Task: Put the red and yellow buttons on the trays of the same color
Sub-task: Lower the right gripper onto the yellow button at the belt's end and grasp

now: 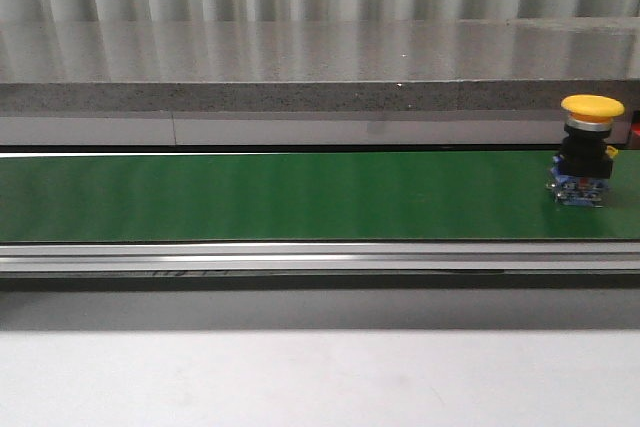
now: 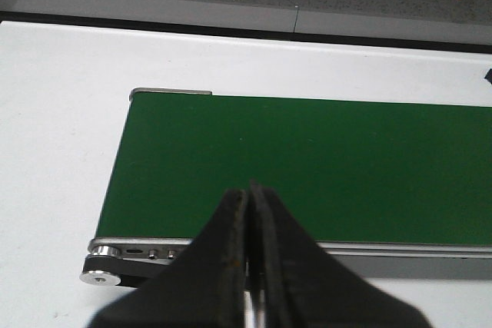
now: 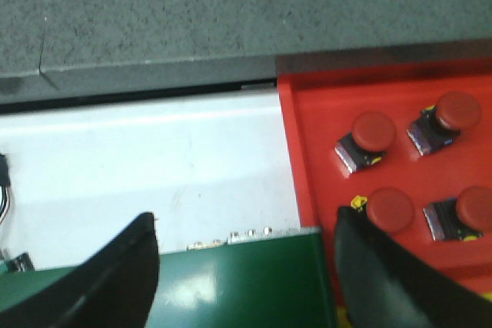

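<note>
A yellow button (image 1: 592,147) with a black and blue base stands upright at the far right of the green belt (image 1: 280,197). In the right wrist view a red tray (image 3: 323,113) holds several red buttons (image 3: 374,130), lying beside the belt's end (image 3: 246,282). My right gripper (image 3: 246,224) is open above that end, holding nothing, one finger (image 3: 369,266) over the tray's edge. My left gripper (image 2: 250,190) is shut and empty, above the other end of the belt (image 2: 307,167). No yellow tray shows clearly. Neither gripper appears in the front view.
A grey stone ledge (image 1: 300,67) runs behind the belt. The belt's metal side rail (image 1: 300,257) runs along its front, with white tabletop (image 1: 300,377) before it. White table (image 2: 54,151) surrounds the belt's left end and its roller (image 2: 104,255).
</note>
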`<state>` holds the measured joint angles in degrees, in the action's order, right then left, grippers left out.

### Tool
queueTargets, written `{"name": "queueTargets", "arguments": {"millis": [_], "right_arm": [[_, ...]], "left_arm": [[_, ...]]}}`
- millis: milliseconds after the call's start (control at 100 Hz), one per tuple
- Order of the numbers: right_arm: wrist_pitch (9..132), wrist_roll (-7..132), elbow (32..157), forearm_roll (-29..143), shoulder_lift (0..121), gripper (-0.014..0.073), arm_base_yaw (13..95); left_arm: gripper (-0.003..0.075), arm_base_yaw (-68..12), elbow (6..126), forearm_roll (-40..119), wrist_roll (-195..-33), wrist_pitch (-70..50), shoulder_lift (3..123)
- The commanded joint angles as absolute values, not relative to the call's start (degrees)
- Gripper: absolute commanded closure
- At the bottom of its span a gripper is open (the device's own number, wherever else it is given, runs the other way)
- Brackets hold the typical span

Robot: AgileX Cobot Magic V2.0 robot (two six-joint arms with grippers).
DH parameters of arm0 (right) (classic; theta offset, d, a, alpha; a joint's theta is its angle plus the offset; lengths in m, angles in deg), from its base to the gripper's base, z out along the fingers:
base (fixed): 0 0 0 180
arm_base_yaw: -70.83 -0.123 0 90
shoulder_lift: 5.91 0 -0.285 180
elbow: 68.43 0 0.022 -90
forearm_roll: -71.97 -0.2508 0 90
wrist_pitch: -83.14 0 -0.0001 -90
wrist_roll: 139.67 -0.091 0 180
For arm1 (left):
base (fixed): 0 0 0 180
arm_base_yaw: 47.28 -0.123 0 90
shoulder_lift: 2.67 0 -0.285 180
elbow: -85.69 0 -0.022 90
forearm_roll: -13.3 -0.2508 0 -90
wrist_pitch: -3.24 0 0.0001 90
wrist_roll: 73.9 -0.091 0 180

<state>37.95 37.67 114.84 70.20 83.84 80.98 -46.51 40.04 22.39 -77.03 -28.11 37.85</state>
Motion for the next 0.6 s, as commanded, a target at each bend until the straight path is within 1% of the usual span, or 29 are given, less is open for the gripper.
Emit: {"name": "queueTargets", "arguments": {"millis": [0,150,300,590], "right_arm": [[40.84,38.63,111.86,69.93,77.66,0.0104,80.98],[41.9,39.64,103.66,69.93,71.42,0.0104,80.57],[41.89,41.89,98.05,69.93,66.8,0.0104,77.59],[36.52,44.57,93.0,69.93,66.46,0.0104,70.56]], "left_arm": [[0.074,-46.11,41.6,22.98,-76.88,-23.65,37.8],[0.074,-46.11,41.6,22.98,-76.88,-23.65,37.8],[0.074,-46.11,41.6,22.98,-76.88,-23.65,37.8],[0.074,-46.11,41.6,22.98,-76.88,-23.65,37.8]]}}
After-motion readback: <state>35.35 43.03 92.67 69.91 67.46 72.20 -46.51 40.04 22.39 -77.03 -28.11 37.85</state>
